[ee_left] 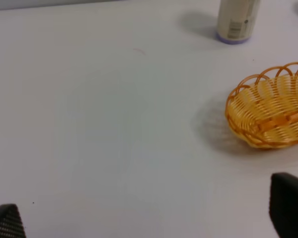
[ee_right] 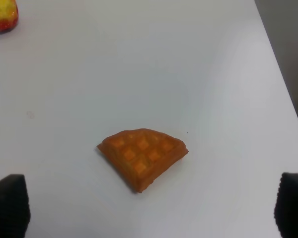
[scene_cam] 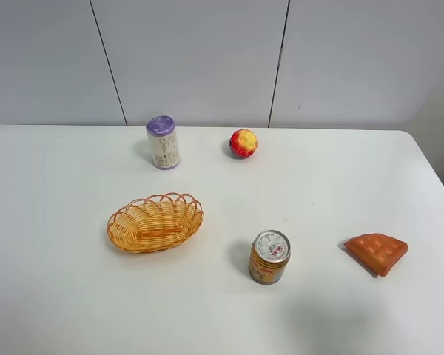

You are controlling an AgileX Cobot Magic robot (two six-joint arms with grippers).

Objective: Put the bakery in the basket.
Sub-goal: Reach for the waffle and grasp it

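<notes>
The bakery, a flat orange-brown waffle wedge, lies on the white table at the right; it also shows in the right wrist view. The wicker basket stands empty left of centre and shows in the left wrist view. My right gripper is open, its fingertips wide apart, short of the waffle and above the table. My left gripper is open over bare table, apart from the basket. Neither gripper shows in the exterior high view.
A purple-lidded cylinder and a red-yellow apple stand at the back. An orange drink can stands between the basket and the waffle. The table's right edge runs close to the waffle.
</notes>
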